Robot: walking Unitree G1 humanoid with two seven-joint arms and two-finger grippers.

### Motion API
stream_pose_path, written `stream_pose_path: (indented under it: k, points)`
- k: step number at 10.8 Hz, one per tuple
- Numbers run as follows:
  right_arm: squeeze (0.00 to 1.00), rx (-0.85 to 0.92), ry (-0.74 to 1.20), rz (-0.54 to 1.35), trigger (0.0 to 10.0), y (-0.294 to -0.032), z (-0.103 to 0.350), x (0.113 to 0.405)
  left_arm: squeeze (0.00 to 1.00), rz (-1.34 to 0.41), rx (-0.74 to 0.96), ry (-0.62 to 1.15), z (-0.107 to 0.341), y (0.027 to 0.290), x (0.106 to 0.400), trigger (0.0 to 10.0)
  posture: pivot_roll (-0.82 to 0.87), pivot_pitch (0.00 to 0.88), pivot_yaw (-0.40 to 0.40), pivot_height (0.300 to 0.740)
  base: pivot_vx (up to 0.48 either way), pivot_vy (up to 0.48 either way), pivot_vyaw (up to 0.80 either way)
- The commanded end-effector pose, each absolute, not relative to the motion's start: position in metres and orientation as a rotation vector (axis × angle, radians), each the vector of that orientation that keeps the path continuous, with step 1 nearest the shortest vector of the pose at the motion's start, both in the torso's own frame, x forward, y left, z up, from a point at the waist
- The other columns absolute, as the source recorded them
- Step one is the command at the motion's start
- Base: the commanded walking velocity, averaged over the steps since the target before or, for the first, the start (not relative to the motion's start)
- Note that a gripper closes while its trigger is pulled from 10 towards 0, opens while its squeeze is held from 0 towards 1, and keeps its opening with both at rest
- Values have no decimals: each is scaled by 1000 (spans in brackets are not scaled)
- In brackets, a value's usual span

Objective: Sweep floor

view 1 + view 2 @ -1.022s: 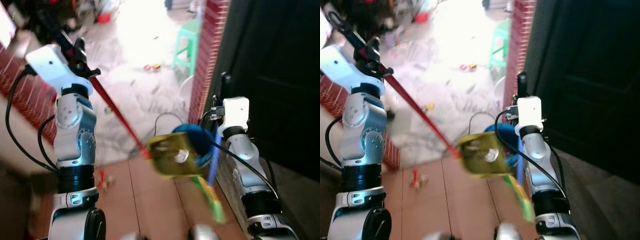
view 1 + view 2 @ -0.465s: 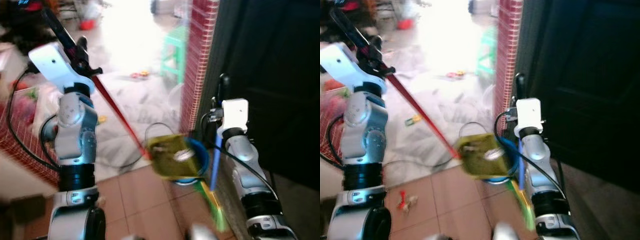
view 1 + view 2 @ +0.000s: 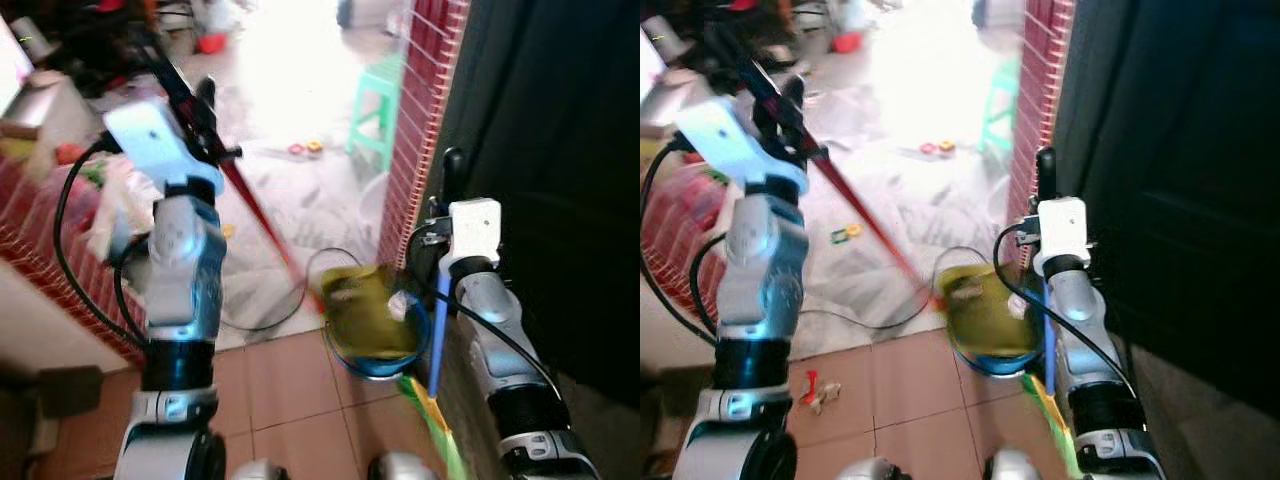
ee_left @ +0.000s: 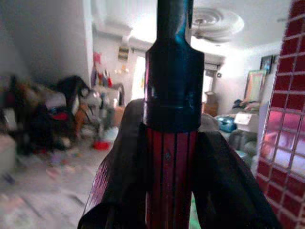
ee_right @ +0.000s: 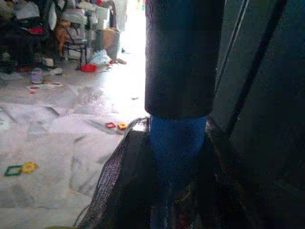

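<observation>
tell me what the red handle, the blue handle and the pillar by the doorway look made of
Red handle: probably painted or coated metal, going by its lengthwise ribs and gloss, with a black, plastic-looking cap. Blue handle: smooth and matte, plastic or coated tube, with a black grip sleeve. Pillar: small glossy red tiles with pale grout.

A lived-in home, messy and full of stuff. Terracotta floor tiles (image 3: pixel 290 385) near, then pale marble floor (image 3: pixel 890 215) farther out, bright with daylight from the far side. Small toy pieces (image 3: pixel 936 148) scattered on the marble. A green plastic stool (image 3: pixel 375 100) standing far off by a red brick-tiled pillar (image 3: pixel 420 120). A low red tiled wall (image 3: pixel 60 260) on the left. Piles of bags and clutter (image 4: pixel 57 114) in the far left corner. A ceiling fan (image 4: pixel 217 21) overhead, probably, though blurred. A dark door (image 3: pixel 1170 180) on the right.
</observation>
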State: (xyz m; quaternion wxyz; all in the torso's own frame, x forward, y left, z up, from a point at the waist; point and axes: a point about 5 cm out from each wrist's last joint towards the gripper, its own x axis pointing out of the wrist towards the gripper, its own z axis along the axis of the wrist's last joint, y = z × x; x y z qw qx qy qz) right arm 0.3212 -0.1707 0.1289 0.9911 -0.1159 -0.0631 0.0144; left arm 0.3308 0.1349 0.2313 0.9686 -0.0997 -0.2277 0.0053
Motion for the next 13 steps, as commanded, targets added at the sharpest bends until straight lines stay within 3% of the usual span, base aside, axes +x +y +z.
stream_pose_path:
  k: [1,6,10,13]
  points:
    - [0,-241,-183,37,10000,-168,142,324,0,-20,-145,-580,251,128,326,10000,-170,0,95,740,0,0,0]
    - [0,-250,-187,37,10000,-168,143,324,0,-148,-74,-655,251,90,316,10000,-176,0,93,740,0,0,0]
    - [0,-248,-194,40,10000,-165,144,324,0,-466,134,-815,260,44,296,10000,-170,0,90,740,0,0,0]
    - [0,-250,-196,40,10000,-165,144,324,0,-230,148,-870,271,54,307,10000,-175,0,91,740,0,0,0]
